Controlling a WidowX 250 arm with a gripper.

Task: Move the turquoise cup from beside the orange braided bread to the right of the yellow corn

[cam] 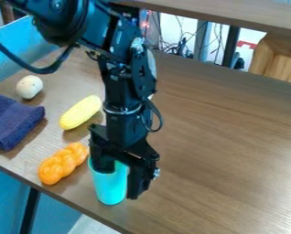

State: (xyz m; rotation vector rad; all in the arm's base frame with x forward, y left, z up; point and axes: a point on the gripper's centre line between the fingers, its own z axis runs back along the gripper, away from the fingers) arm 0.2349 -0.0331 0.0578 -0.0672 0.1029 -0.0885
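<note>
Brown wood-grain counter (224, 155) holds, at L, folded navy cloth (12, 121), w/ off-white round ball (29, 87) just behind. R of cloth: yellow bumpy corn cob (80, 112), & orange braided loaf (62, 163) nearer front edge. Turq. cylindrical cup (110, 186) nr same edge; can't tell if touching top.

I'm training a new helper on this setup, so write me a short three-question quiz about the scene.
1. Multiple choice: What is the gripper at?
A) a plate
B) the turquoise cup
C) a spoon

2. True or false: The yellow corn cob lies nearer to the orange twist than the white ball does.

3. Fill in the blank: The cloth on the table is dark ____.

Key: 1. B; 2. true; 3. blue
</note>
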